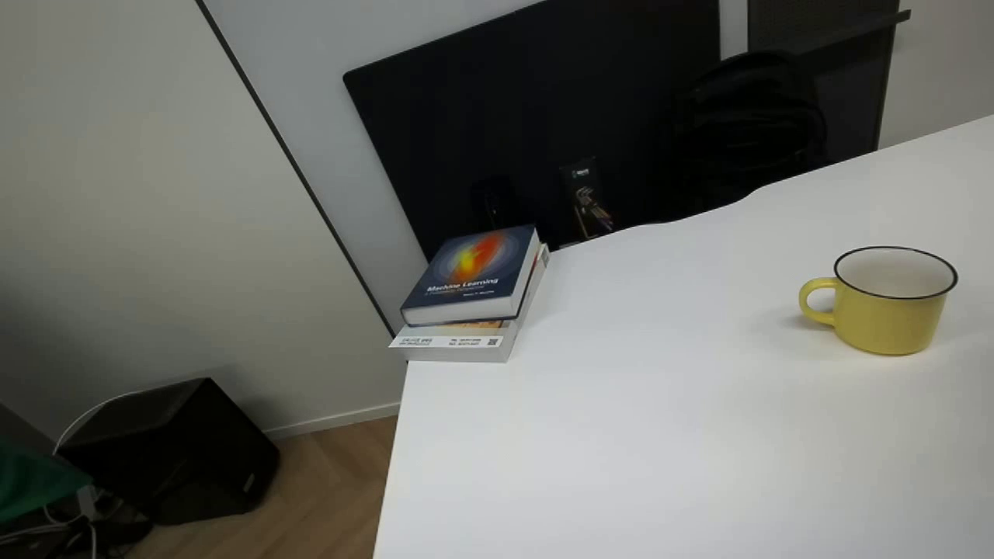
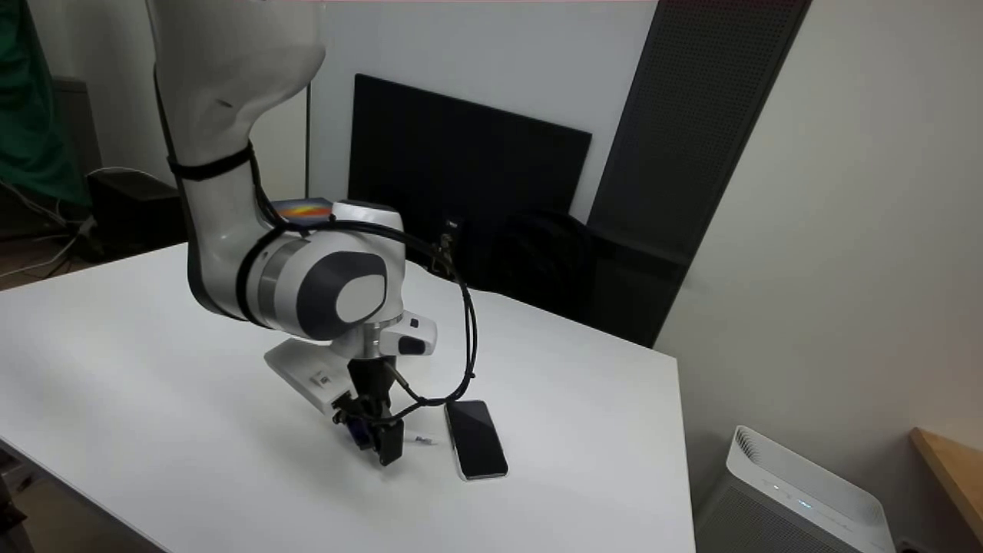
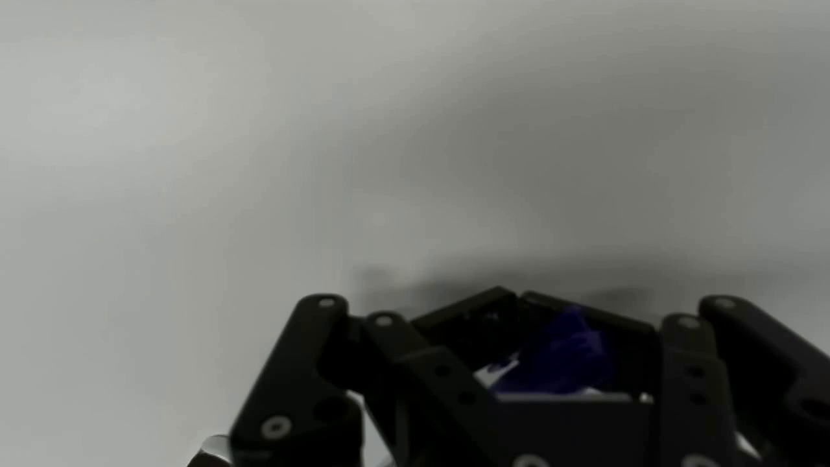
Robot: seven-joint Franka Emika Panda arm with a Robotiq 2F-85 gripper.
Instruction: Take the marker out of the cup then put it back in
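Note:
The cup, a yellow mug [image 1: 893,322], stands upright on the white table in an exterior view. Its handle points to the left there and its visible inside is bare. In the exterior view with the arm I cannot see the cup. My gripper [image 2: 382,449] is low over the table, its tips drawn together round the marker. The marker's whitish part [image 2: 421,439] sticks out on the phone side of the gripper. In the wrist view the marker's dark blue end [image 3: 561,360] sits between the fingers of the gripper [image 3: 519,295]. The fingers hide the rest of it.
A black phone [image 2: 476,439] lies close beside the gripper, and its edge shows in the wrist view [image 3: 214,447]. Stacked books [image 1: 474,287] lie at a table [image 1: 621,435] corner. A dark monitor [image 2: 461,153] stands behind the table. Cables loop from the arm.

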